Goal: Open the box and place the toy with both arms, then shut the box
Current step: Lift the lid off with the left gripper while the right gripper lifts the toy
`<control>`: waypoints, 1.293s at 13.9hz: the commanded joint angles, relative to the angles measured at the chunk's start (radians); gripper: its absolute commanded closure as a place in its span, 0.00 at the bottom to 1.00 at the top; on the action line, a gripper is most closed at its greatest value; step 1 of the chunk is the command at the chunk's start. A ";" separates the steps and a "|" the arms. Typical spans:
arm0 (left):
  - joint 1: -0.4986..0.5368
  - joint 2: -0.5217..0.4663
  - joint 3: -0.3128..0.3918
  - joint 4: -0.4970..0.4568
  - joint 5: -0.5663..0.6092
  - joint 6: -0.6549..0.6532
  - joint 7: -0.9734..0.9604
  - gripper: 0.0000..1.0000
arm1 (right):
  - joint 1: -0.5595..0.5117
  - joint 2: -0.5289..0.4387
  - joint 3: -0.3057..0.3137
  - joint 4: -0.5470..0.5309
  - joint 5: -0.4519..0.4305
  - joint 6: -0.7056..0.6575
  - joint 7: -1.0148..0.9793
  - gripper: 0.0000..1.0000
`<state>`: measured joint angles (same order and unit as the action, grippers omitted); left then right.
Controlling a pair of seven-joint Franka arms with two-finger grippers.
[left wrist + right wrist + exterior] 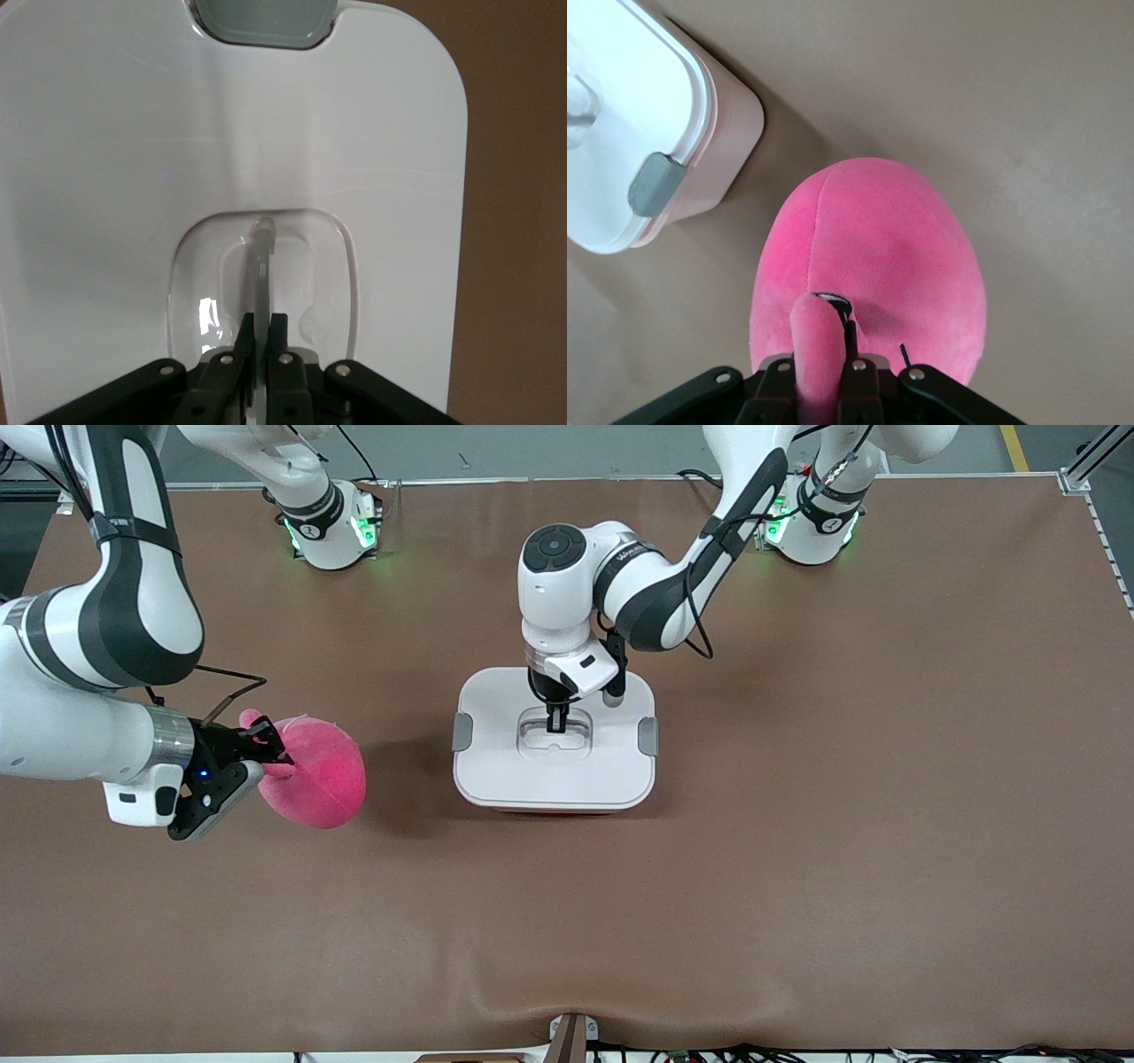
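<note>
Near edge of table (567,921): bare brown mat, nothing lying on it.
Toy (321,771): hanging toward right arm's end, well apart from box, a bit nearer the front cam than box centre.
Toy handling: prob. light, soft plush, squashing under grip; best taken by a protruding nub or a fold of fabric.
Right gripper (270,751): fingers (859,376) pinching together on a small pink nub of toy; toy is already off the mat.
Box (555,737): sitting mid-table, white lid (177,159) on, grey clips (462,732) at both ends.
Box handling: stiff, smooth plastic, prob. slippery; lid best taken by thin centre handle (262,266).
Left gripper (557,722): reaching down into lid recess, fingers (280,332) clamping on handle.
</note>
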<state>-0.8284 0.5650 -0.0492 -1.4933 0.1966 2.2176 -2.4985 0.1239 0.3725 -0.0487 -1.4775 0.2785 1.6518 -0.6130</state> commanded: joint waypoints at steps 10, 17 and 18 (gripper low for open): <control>0.185 -0.214 0.000 -0.001 -0.012 -0.082 0.131 1.00 | 0.020 -0.015 0.003 0.008 0.240 -0.055 0.389 1.00; 0.377 -0.209 0.003 -0.004 -0.097 -0.165 0.507 1.00 | 0.216 -0.003 0.001 0.055 0.275 0.052 0.793 1.00; 0.405 -0.206 0.003 -0.007 -0.097 -0.167 0.547 1.00 | 0.253 0.005 0.001 0.055 0.275 0.089 0.859 1.00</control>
<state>-0.4624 0.3619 -0.0407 -1.4966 0.1151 2.0630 -2.0278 0.3112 0.3711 -0.0358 -1.4342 0.5345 1.6981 0.1312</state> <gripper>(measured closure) 0.930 0.881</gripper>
